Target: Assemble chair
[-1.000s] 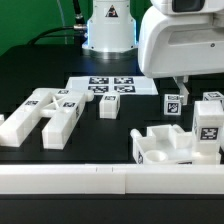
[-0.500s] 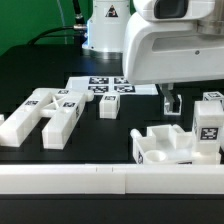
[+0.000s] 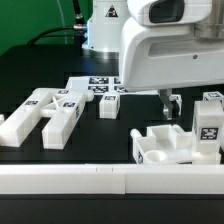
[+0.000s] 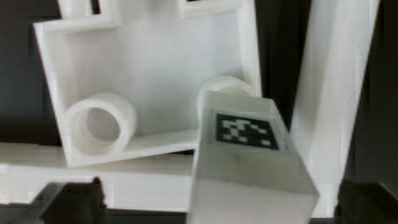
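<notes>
Black tabletop (image 3: 112, 138), white parts scattered about — we see the gripper (image 3: 171, 106) hovering with jaws spread wide, gripping nothing. Beneath it, at the exterior view's near right, sits the slotted seat block (image 3: 158, 148); the long bars (image 3: 45, 112) lie at the exterior view's left.

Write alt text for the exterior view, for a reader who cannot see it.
The white gripper hangs open and empty over a slotted seat block on the black table. Tagged long bars lie at the exterior view's left, with a small cube and the marker board farther back.
</notes>
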You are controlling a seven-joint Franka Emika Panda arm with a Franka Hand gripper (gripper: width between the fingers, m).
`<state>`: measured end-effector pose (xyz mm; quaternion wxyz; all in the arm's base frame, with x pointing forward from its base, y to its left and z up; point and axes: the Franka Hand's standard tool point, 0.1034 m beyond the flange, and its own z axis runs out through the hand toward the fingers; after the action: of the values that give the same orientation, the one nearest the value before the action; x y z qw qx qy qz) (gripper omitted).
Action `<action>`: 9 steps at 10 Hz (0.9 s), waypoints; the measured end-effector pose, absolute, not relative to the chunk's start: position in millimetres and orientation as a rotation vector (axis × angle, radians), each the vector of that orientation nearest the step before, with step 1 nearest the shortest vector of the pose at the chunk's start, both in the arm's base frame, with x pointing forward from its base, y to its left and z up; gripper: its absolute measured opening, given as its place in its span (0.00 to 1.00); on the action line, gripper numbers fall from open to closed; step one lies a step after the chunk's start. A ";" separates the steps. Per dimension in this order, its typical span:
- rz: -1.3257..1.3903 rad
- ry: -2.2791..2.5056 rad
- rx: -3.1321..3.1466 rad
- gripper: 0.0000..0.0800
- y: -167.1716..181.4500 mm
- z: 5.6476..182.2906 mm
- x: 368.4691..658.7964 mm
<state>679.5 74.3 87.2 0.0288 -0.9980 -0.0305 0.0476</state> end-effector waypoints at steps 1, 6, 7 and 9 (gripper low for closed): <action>0.148 -0.110 -3.078 0.81 74.0 86.7 679.1; 0.149 -0.155 -3.075 0.36 76.0 85.4 677.7; 0.150 -0.150 -3.075 0.36 76.5 85.4 677.7; 0.150 -0.137 -3.075 0.36 77.3 85.4 677.6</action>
<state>677.6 77.3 85.4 0.0298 -0.9974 -0.0445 0.0487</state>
